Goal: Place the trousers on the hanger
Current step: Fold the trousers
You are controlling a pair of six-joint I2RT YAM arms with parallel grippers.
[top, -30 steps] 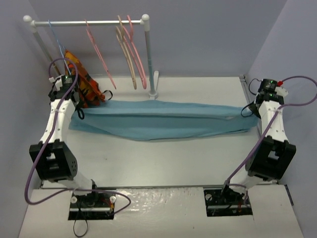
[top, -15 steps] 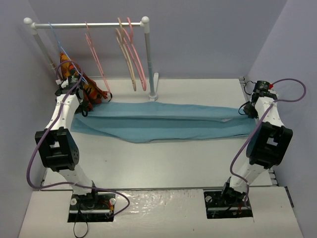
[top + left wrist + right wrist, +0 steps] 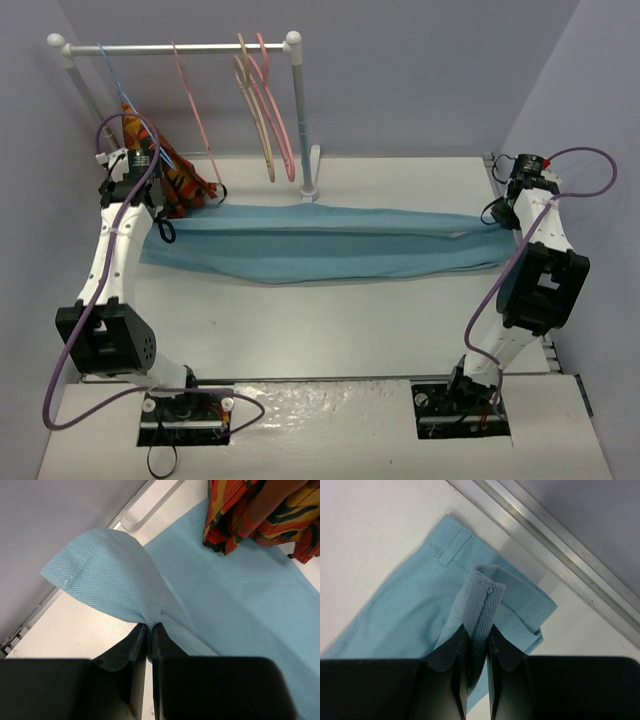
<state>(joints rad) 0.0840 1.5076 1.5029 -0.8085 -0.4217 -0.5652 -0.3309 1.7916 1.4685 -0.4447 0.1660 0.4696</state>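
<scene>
Robot lab cell: plain lilac walls (image 3: pixel 400 80) around white table (image 3: pixel 330 320), clothes rail (image 3: pixel 200 46) upper left, arm bases (image 3: pixel 185 410) bolted at bottom

Trousers (image 3: pixel 410 610) waistband in right hand (image 3: pixel 478 642)

nothing legible

no word, brand, number or sign could be read in any of the three views. the trousers (image 3: pixel 420 605) showed only plain twill and stitching at the waistband, with no tag or print on them.
</scene>
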